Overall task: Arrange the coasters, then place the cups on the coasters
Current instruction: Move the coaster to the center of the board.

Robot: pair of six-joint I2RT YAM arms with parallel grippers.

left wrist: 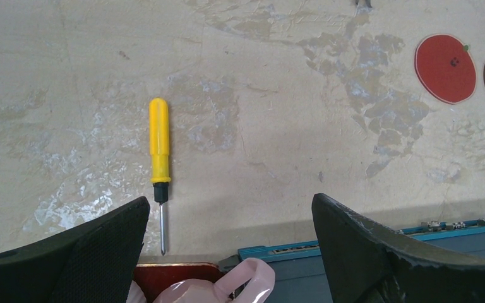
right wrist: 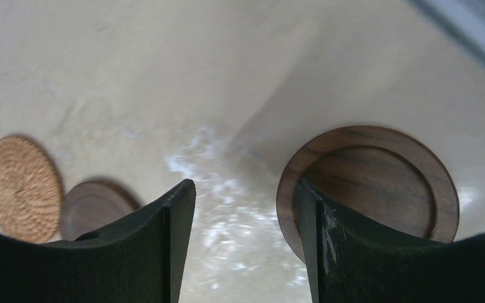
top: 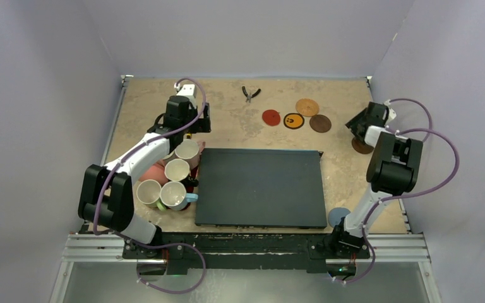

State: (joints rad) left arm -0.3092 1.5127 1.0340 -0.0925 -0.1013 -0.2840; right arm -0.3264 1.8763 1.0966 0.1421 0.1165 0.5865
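Observation:
Four coasters lie at the back: red (top: 271,117), yellow (top: 293,120), cork (top: 307,106) and dark brown (top: 320,123). A grey-blue coaster (top: 338,216) lies by the right arm's base. My right gripper (right wrist: 245,184) is open low over the table, its right finger over the left rim of the brown wood coaster (right wrist: 379,183), with bare table between the fingers. Several cups (top: 177,169) crowd a red tray (left wrist: 177,274) at the left. My left gripper (left wrist: 230,201) is open and empty above the table, just beyond the pale pink cup's handle (left wrist: 246,284).
A large black mat (top: 260,187) fills the table's middle. A yellow screwdriver (left wrist: 159,148) lies on the table ahead of the left gripper. Black pliers (top: 250,93) lie near the back edge. Walls close in on three sides.

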